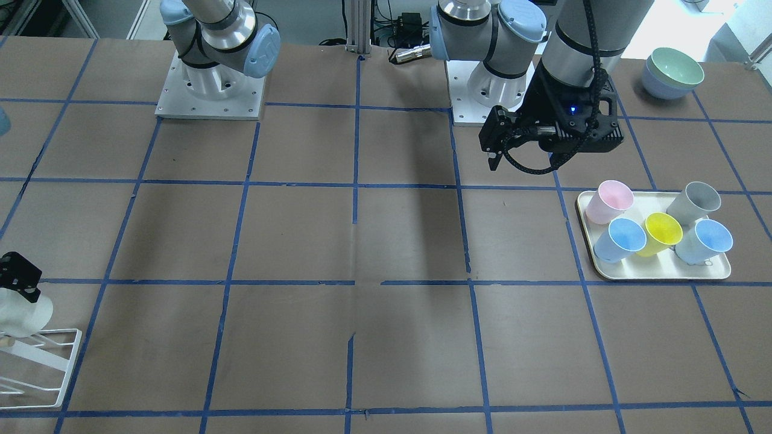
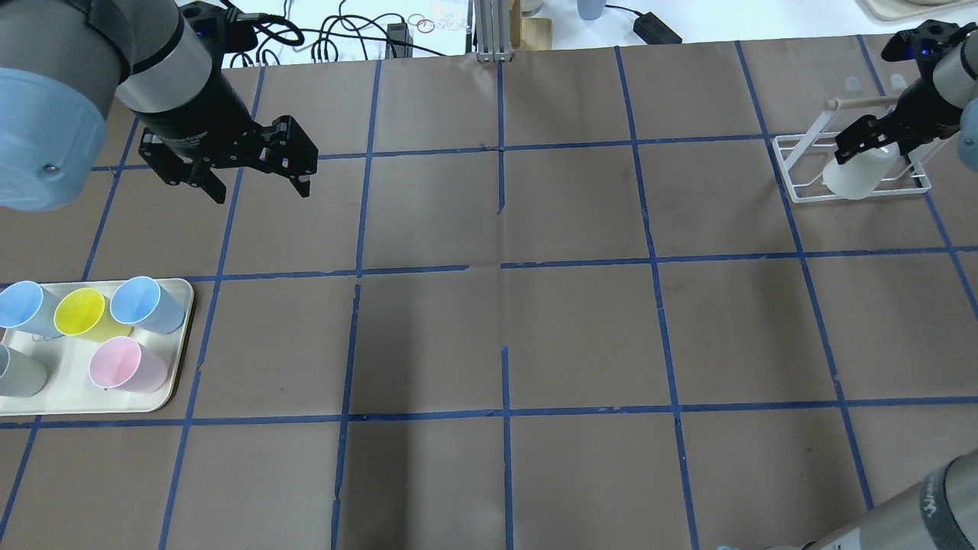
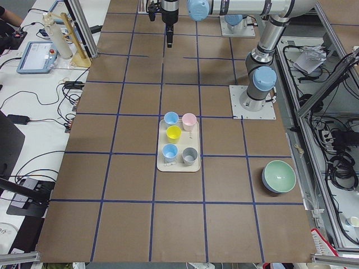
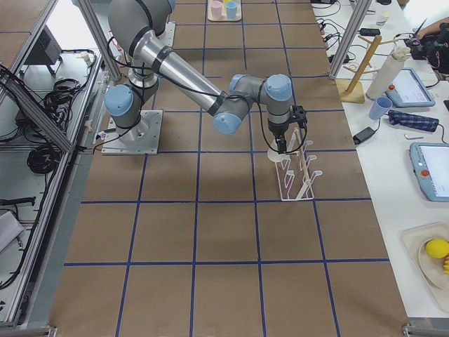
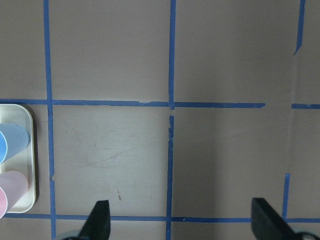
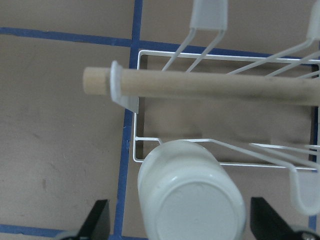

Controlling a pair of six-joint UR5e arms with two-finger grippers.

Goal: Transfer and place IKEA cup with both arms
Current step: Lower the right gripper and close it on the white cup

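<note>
The IKEA cup [image 6: 192, 205] is at the far right of the counter [image 2: 497, 336], upside down on the near end of the white wire rack [image 2: 785, 169]. Its closed base faces up toward the right wrist camera and its mouth points down at the rack's foot. Its long axis is tilted, roughly in line with the right gripper [image 2: 871, 149]. That gripper's jaws are spread, one on each side of the cup, with a gap showing on at least one side. A wooden dowel [image 6: 210, 85] crosses the rack just beyond the cup. The left gripper [image 2: 260, 191] hangs over the far left of the counter with its jaws wide apart and nothing between them. Nearer on the left is the tray [image 2: 69, 374] of coloured cups.
</note>
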